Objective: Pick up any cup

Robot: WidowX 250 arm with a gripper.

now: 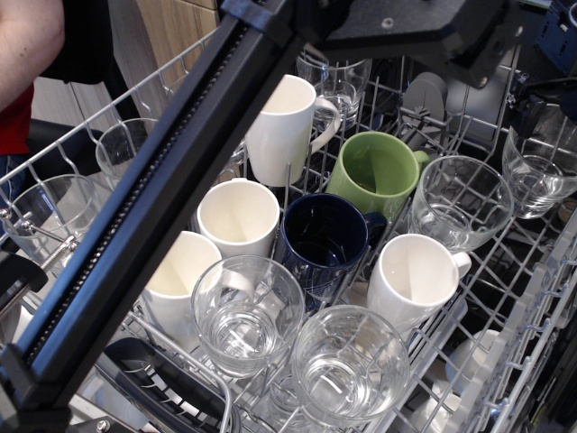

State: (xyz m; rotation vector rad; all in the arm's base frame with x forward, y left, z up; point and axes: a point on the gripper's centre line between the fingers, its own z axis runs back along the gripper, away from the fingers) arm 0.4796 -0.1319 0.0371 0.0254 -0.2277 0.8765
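Several clear glass tumblers stand open side up in a wire dishwasher rack (505, 298). Two are at the front, one (248, 316) left of the other (350, 365). Others stand at the right (460, 200), far right (539, 171), back (338, 81) and left (126, 144). A black arm beam (171, 171) crosses diagonally from top centre to bottom left, above the rack. A black ribbed part (167, 388) at the bottom left may be a gripper finger; I cannot make out both fingers or their gap. Nothing is visibly held.
Handled mugs fill the rack's middle: white ones (284, 126) (237, 216) (176, 280) (415, 280), a green one (379, 171) and a dark blue one (323, 239). A person's arm (27, 45) shows at the top left. Black robot housing (406, 27) hangs over the back.
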